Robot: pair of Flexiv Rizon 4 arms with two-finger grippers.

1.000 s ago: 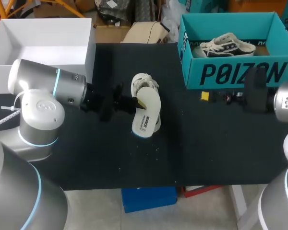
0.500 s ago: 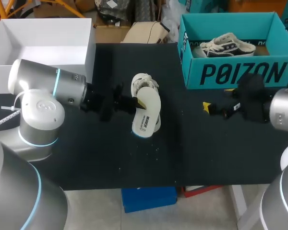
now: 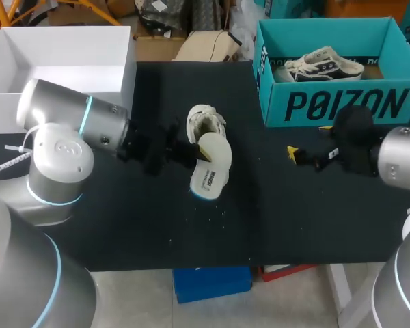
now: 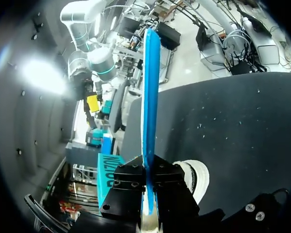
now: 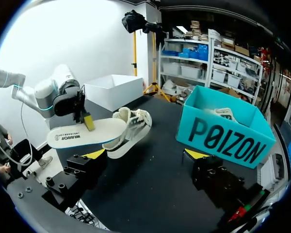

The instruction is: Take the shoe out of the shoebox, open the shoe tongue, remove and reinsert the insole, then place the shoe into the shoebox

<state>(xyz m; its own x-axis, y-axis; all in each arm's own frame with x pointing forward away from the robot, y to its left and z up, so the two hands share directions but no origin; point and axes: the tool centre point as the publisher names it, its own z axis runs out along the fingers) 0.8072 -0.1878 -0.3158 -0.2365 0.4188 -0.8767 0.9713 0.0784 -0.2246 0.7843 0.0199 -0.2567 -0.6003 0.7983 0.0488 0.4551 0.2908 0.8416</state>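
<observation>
Left claw (image 3: 195, 147) pinches the flat white foam insole (image 3: 212, 169) just beside the white canvas shoe (image 3: 203, 121); right claw (image 5: 145, 154) gapes empty

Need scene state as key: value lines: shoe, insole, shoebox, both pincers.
shoe: white, on the black table, outside the shoebox
insole: out of the shoe, held just above it
left pincer: shut on the insole's edge
right pincer: open, empty, over the table in front of the shoebox
shoebox: teal, open, holds a white and black sneaker
white box: open, at the table's back left
</observation>
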